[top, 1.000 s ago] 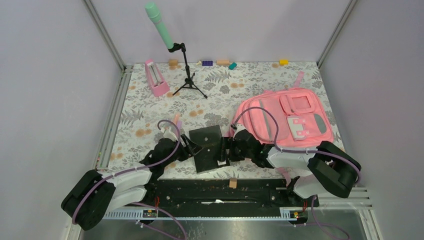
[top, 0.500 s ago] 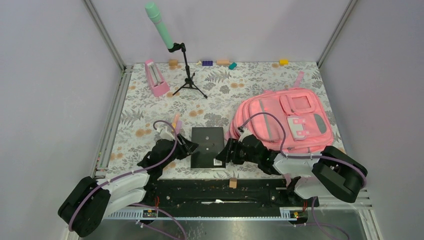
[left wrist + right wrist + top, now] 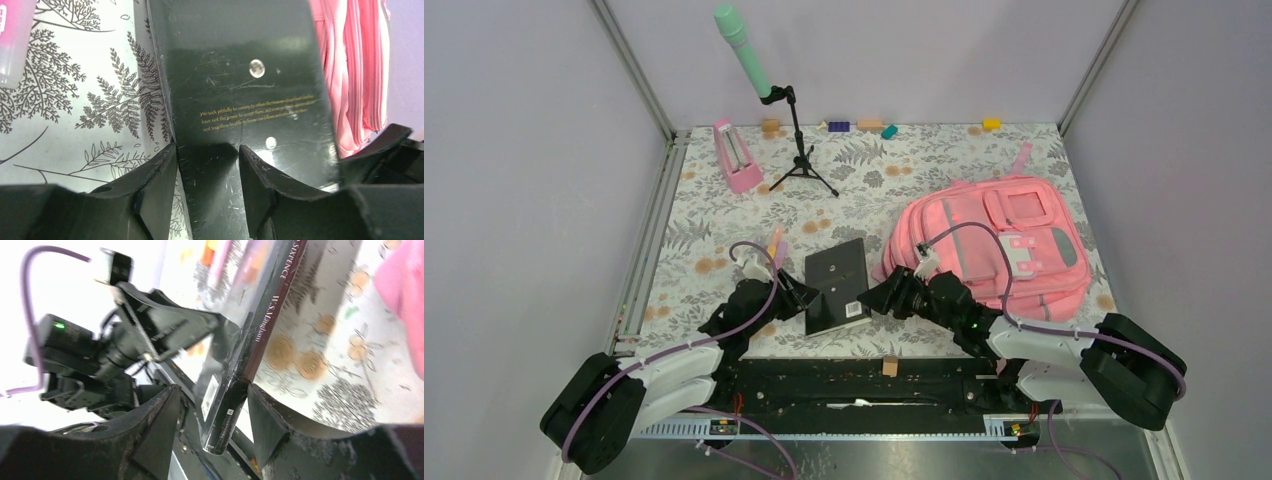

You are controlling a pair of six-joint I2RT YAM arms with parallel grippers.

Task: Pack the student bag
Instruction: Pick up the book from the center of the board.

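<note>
The student bag (image 3: 1029,205) lies flat on the right of the flowered surface (image 3: 714,215), unmoved since a second ago. The black book (image 3: 836,280), which then lay flat just left of it, now sits skewed and tipped, its spine toward the bag. The right claw (image 3: 876,298) straddles the spine with fingers wide. The left claw (image 3: 801,297), also wide, sits at the opposite edge. Blur in the right wrist view hides whether any finger touches the cover.

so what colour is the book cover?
The book is glossy black with gold lettering on the cover; it shows best in the left wrist view.
</note>
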